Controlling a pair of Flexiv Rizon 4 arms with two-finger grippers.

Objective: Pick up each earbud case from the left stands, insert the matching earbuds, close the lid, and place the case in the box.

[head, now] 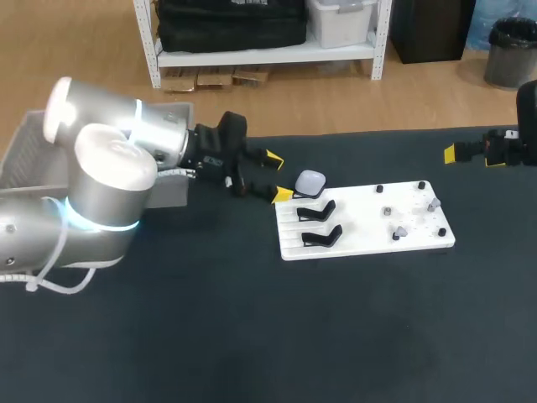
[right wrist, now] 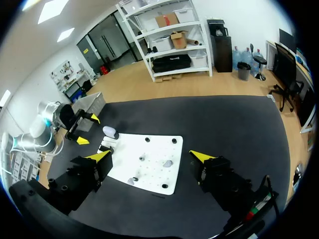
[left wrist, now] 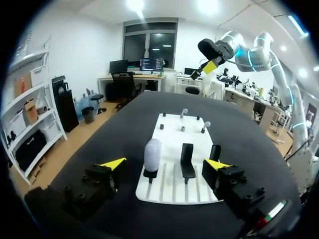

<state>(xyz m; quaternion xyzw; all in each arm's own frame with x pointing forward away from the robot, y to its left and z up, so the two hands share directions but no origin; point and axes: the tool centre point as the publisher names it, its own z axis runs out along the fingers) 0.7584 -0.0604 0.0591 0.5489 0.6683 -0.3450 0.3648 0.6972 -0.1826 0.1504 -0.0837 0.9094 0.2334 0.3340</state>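
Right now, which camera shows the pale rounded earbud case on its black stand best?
The left wrist view: the pale rounded earbud case stands nearest the camera, upright on its black stand, unobstructed. The head view shows the case small, from above; the right wrist view shows it only as a distant pale blob.

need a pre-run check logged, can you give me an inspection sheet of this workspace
surface: black table, dark and even
job's things: white board holds one earbud case on the stand nearest the left end effector, two empty stands next to it, earbuds on pegs at the other end; grey box behind the left arm
clutter: nothing seen
end effectors: left open, close beside the case; right end effector open, apart from the board
cables: white cable along the left arm
surroundings: shelves, a bin, water jugs, desks with chairs and monitors
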